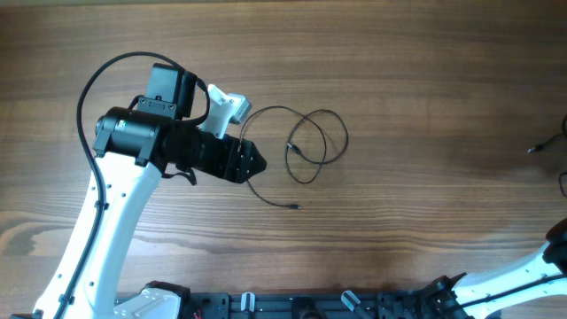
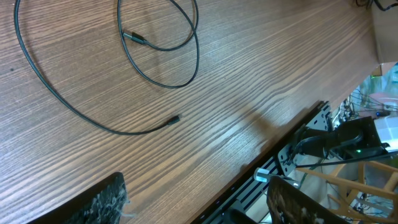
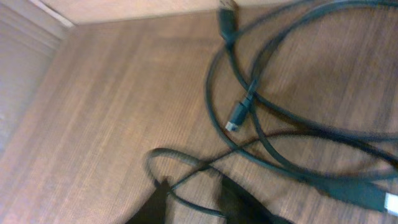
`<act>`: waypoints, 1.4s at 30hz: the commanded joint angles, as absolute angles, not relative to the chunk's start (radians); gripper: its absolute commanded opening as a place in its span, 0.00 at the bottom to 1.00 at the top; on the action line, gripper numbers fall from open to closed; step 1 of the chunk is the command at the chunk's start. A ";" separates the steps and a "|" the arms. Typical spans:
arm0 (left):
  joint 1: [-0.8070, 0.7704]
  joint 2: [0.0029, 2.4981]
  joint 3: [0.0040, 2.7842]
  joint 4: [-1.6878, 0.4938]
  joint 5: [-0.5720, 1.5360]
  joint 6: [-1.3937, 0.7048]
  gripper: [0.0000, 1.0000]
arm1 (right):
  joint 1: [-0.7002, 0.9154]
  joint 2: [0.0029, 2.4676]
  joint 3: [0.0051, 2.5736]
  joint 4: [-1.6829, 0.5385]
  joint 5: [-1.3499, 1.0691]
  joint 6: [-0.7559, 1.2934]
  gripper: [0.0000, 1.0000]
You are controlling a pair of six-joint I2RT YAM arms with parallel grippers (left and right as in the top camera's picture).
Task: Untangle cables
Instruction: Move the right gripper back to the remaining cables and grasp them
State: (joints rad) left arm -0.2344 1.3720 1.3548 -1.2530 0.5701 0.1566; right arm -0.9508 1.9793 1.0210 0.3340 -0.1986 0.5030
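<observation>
One thin black cable lies in loose loops at the table's middle, with a plug end trailing toward the front. My left gripper hovers just left of it. In the left wrist view the same cable and plug lie well ahead of the left gripper, whose jaws stand wide open and empty. More cables show at the far right edge. The right wrist view shows this tangle with a small plug. My right gripper has its jaws apart, with a thin loop lying between them.
A black rail with mounts runs along the table's front edge. The white right arm enters at the bottom right. Beyond the table edge stands equipment. A pale wall borders the table behind the right-hand tangle.
</observation>
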 commanded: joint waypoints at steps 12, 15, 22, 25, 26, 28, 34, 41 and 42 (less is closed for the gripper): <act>-0.234 1.377 1.356 -1.250 0.568 0.150 0.75 | -0.952 1.873 1.041 0.562 -0.210 0.526 1.00; -0.234 1.377 1.356 -1.250 0.568 0.150 0.75 | -0.952 1.825 1.053 0.639 -0.210 0.536 1.00; -0.234 1.377 1.356 -1.250 0.568 0.150 0.75 | -0.942 1.759 1.069 0.667 -0.325 0.661 1.00; -0.234 1.377 1.356 -1.249 0.568 0.150 0.75 | -0.921 1.741 1.070 0.712 -0.457 0.764 1.00; -0.234 1.377 1.356 -1.247 0.567 0.150 0.75 | -0.894 1.729 1.070 0.742 -0.547 0.794 1.00; -0.234 1.377 1.356 -1.241 0.567 0.150 0.87 | -0.851 1.722 1.070 0.770 -0.647 0.830 1.00; -0.233 1.377 1.356 -1.205 0.567 0.150 1.00 | -0.646 1.722 1.069 0.644 -1.032 0.889 1.00; -0.233 1.377 1.356 -1.167 0.567 0.150 1.00 | -0.348 1.722 1.069 0.210 -1.074 0.890 1.00; -0.233 1.377 1.356 -1.168 0.567 0.150 1.00 | -0.309 1.722 1.069 0.185 -1.089 0.891 1.00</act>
State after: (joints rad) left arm -0.2344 1.3720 1.3548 -1.1694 0.5671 0.1486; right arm -0.4088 1.7351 1.0683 0.2264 -1.0126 0.8890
